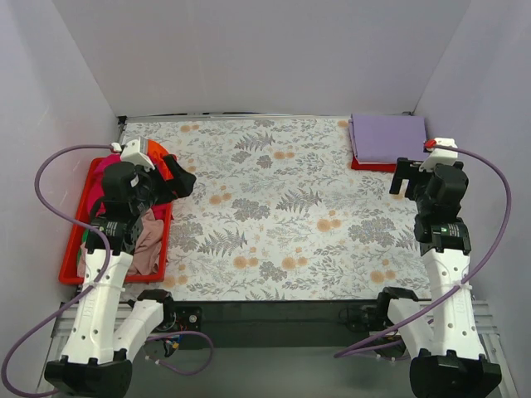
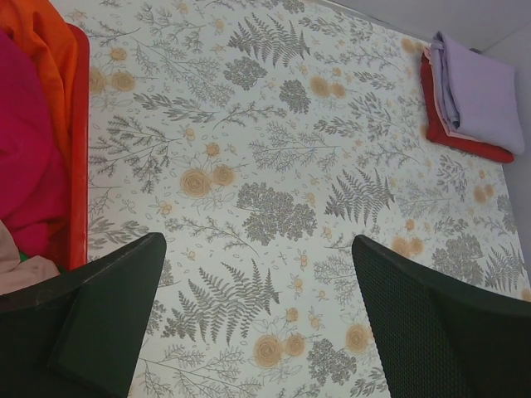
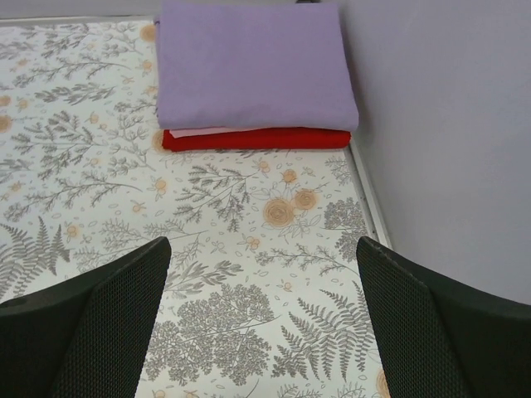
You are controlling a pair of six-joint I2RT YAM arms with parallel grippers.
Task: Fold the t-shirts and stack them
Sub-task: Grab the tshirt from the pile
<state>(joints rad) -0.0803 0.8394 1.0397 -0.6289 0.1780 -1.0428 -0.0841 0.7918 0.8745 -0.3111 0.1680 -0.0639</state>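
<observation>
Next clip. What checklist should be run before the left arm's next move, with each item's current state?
1. The left pincer is open and empty: ok.
2. The right pincer is open and empty: ok.
3. The folded lavender cloth t-shirt lies squarely on the folded red cloth t-shirt: ok.
4. The unfolded orange cloth t-shirt and crimson cloth t-shirt lie in the rigid red plastic tray: ok.
5. One shirt can be lifted without dragging its neighbours: cannot tell.
</observation>
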